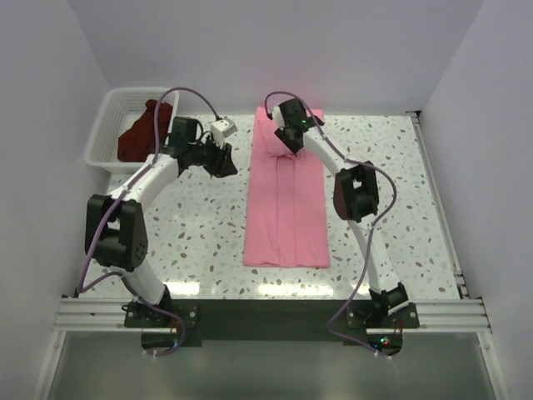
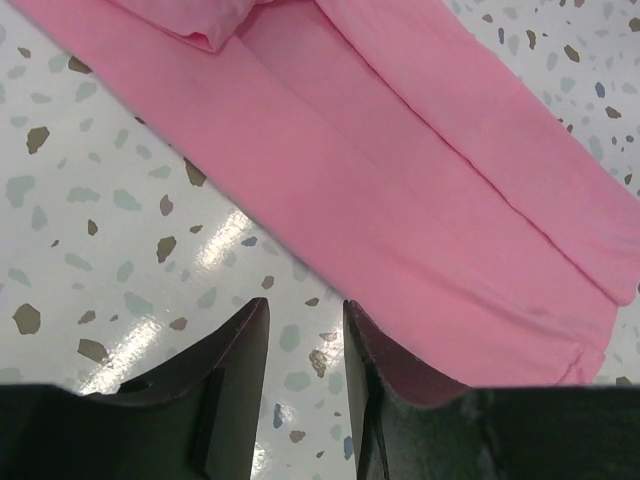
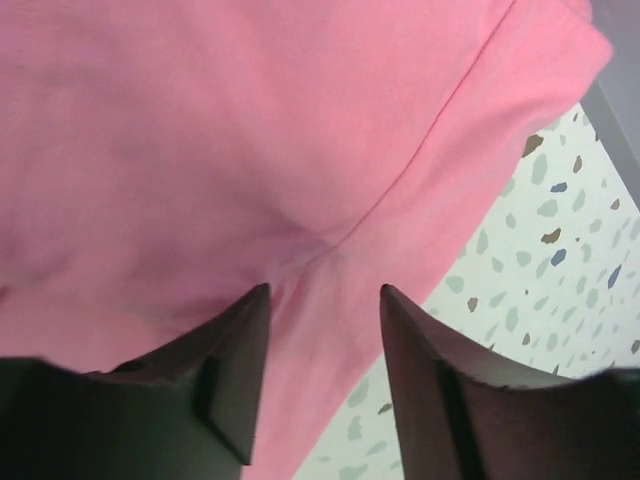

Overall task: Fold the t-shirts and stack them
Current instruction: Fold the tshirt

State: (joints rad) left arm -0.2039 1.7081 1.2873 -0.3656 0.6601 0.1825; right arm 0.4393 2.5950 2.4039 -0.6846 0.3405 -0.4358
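The pink shirt (image 1: 287, 200) lies in a long folded strip on the surface (image 1: 191, 233); the maroon shirt (image 1: 140, 133) sits in the basket (image 1: 107, 125). The left fingers (image 2: 235, 360), narrowly parted, are empty beside the pink shirt. The right fingers (image 3: 235, 350) are wider apart and seemingly empty over it.

A white lattice basket (image 1: 103, 132) sits at the upper left of the frame, on the speckled white counter (image 1: 200, 237). A metal rail (image 1: 87, 315) runs along the counter's bottom edge.
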